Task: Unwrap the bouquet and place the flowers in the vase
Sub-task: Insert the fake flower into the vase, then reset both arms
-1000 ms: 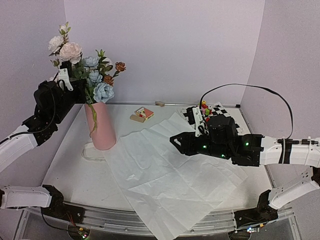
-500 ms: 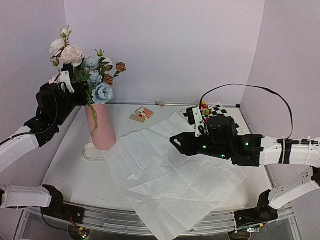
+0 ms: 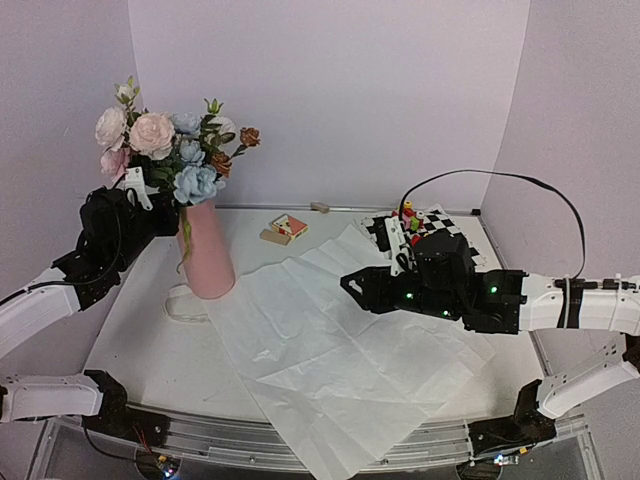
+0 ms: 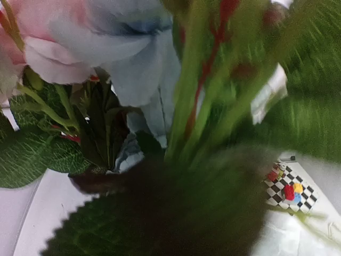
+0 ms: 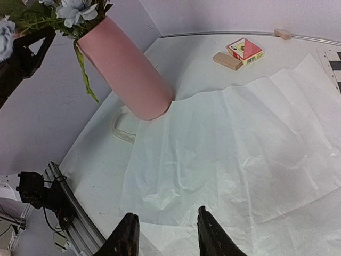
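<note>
Flowers (image 3: 170,150) are sitting lower in the vase (image 3: 207,258) at far left than a second ago. The left gripper (image 3: 150,198) is hugging their stems, grasp impossible to tell. The right gripper (image 5: 166,214) is hovering released over the paper (image 3: 330,345), unmoved.

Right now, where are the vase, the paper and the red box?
vase (image 3: 207,255), top view, middle of its pink side.
paper (image 3: 330,350), top view, flat middle of the sheet.
red box (image 5: 245,49), right wrist view, its top face.
</note>
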{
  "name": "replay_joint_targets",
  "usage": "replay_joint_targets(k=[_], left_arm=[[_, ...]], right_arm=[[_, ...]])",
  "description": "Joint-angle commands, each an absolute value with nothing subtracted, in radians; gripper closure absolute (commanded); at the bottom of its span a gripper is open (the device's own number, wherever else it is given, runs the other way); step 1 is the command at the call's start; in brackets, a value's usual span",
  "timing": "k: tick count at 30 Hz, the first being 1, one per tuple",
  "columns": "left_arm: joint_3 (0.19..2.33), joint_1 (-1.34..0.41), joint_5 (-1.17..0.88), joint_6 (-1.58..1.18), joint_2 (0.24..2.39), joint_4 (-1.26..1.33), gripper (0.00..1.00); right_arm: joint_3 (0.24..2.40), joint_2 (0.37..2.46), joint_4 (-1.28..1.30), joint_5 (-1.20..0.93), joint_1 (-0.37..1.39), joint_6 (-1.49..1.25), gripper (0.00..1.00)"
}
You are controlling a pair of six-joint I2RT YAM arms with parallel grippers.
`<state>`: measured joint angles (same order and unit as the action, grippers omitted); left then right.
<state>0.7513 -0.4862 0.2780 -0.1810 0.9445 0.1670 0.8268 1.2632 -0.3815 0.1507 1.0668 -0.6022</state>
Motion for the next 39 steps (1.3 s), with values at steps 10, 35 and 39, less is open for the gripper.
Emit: replay_joint_targets(k=[10,35,39], left_arm=[[0.787,-0.489,0.236,-0.28,0.825,-0.014,0.56],[0.428,-0.489,0.294,-0.508,0.638,-0.132,0.04],[0.404,-0.489,0.327,-0.529,0.698,-0.121,0.01]], right_arm=[[0.824,1.229,-0.397,0.167,1.071,-0.606,0.61],[0.732,1.186,-0.369,0.363,1.024,-0.24,0.1],[0.681,1.154,-0.382,0.237,0.895,-0.249,0.08]])
